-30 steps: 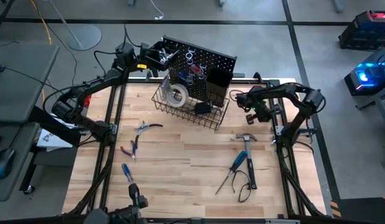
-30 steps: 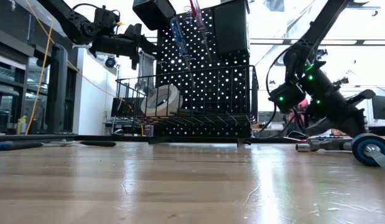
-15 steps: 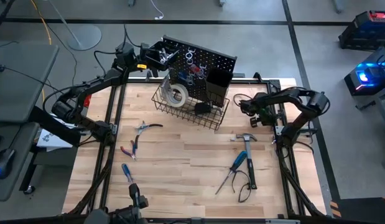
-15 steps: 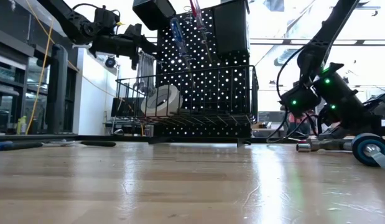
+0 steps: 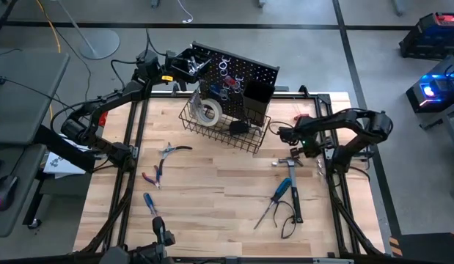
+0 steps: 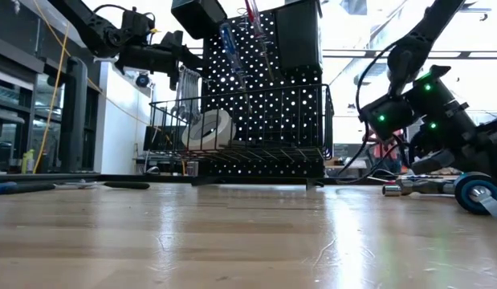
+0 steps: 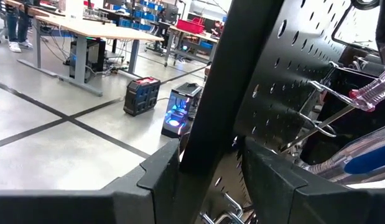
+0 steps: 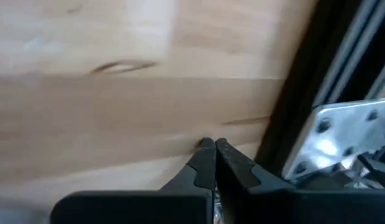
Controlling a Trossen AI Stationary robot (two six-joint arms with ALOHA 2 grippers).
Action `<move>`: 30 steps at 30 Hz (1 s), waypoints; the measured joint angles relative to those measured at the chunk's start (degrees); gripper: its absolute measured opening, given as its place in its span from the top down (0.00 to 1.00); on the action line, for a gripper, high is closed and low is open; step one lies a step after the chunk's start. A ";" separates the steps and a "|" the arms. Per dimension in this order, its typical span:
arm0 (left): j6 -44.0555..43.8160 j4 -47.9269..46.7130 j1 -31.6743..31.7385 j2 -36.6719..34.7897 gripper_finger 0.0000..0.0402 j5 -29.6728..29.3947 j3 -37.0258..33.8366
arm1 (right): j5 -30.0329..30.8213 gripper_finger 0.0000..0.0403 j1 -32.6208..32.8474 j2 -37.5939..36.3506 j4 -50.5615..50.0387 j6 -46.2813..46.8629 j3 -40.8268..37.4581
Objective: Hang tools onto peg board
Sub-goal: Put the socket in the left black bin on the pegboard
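Observation:
The black peg board (image 5: pixel 238 73) stands at the table's far edge with a wire basket (image 5: pixel 225 126) on its front. A white tape roll (image 5: pixel 207 110) lies in the basket. Screwdrivers and wrenches (image 6: pixel 232 48) hang on the board. My left gripper (image 5: pixel 184 66) is closed on the board's left edge. My right gripper (image 8: pixel 211 144) is shut and holds nothing. It points slantwise down over the wood just beyond the head of the black-handled hammer (image 5: pixel 291 183). A blue screwdriver (image 5: pixel 279 192) lies beside the hammer. My left gripper pinches the peg board's left side edge (image 7: pixel 208 124) between its two fingers (image 7: pixel 161 180), high up on the board. The fingers reach in level from the table's far left. The board stands upright on the table.
Silver pliers (image 5: pixel 169 151), red-handled pliers (image 5: pixel 153 176) and another blue screwdriver (image 5: pixel 149 203) lie on the table's left part. A black frame rail (image 8: pixel 298 93) runs along the right edge close to my right gripper. Bare wood lies in the middle.
My right gripper has moved from beside the basket's right end toward the table's near edge and now stands over the wood just beyond the hammer's head. It has stayed shut. The left gripper and the board have kept still.

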 joint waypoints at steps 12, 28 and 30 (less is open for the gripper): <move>0.48 0.01 0.00 0.00 0.61 0.07 0.00 | 2.86 1.00 5.51 -0.17 -2.85 7.71 3.25; -0.44 0.00 -0.52 0.00 0.61 -0.21 0.00 | -2.33 1.00 4.61 -0.03 -5.86 0.37 3.75; -0.44 0.00 -0.52 0.00 0.61 -0.15 0.00 | -2.48 1.00 5.13 -0.03 -5.94 0.94 4.24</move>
